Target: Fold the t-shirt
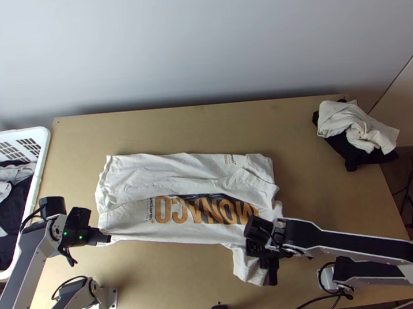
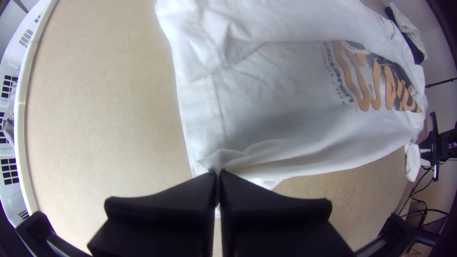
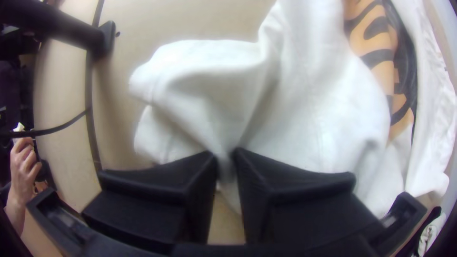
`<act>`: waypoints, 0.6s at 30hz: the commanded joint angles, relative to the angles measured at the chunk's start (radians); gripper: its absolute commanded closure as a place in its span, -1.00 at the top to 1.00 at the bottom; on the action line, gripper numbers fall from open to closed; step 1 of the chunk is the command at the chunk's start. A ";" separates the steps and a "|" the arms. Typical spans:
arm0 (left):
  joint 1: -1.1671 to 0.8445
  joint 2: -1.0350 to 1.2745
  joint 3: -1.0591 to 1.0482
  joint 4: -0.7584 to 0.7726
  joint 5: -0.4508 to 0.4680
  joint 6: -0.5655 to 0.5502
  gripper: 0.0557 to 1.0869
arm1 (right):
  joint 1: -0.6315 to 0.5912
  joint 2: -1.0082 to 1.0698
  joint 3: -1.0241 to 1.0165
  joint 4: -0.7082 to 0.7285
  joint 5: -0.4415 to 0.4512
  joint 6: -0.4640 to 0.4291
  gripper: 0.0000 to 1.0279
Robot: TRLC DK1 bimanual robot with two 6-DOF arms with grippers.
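Observation:
The white t-shirt (image 1: 137, 218) lies across the middle of the table, its upper part folded over in a band and its dark panel with orange lettering uncovered. At its near left corner is my left gripper (image 1: 107, 239); in the left wrist view the left gripper (image 2: 217, 173) is shut on the shirt's edge. At the near right, my right gripper (image 1: 269, 264) holds a part beside a sleeve-like piece that hangs toward the near edge. In the right wrist view the right gripper (image 3: 226, 157) pinches bunched white cloth between its fingertips.
A white basket (image 1: 40, 160) with clothes stands at the left edge. White cloth (image 1: 348, 125) and black cloth (image 1: 344, 145) lie at the back right corner. Cables run along the near edge. A person's hand (image 3: 24, 166) shows at the right wrist view's edge.

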 commanded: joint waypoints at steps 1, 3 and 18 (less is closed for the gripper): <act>-0.002 -0.005 0.007 0.000 0.002 -0.002 -0.93 | -0.015 -0.032 -0.010 -0.015 0.027 -0.001 -0.94; -0.002 -0.011 0.016 -0.007 0.002 0.000 -0.93 | -0.038 -0.047 -0.004 -0.038 0.027 -0.012 -0.94; -0.002 -0.070 0.088 -0.031 0.025 0.000 -0.93 | -0.258 -0.095 0.195 -0.128 0.028 -0.101 -0.95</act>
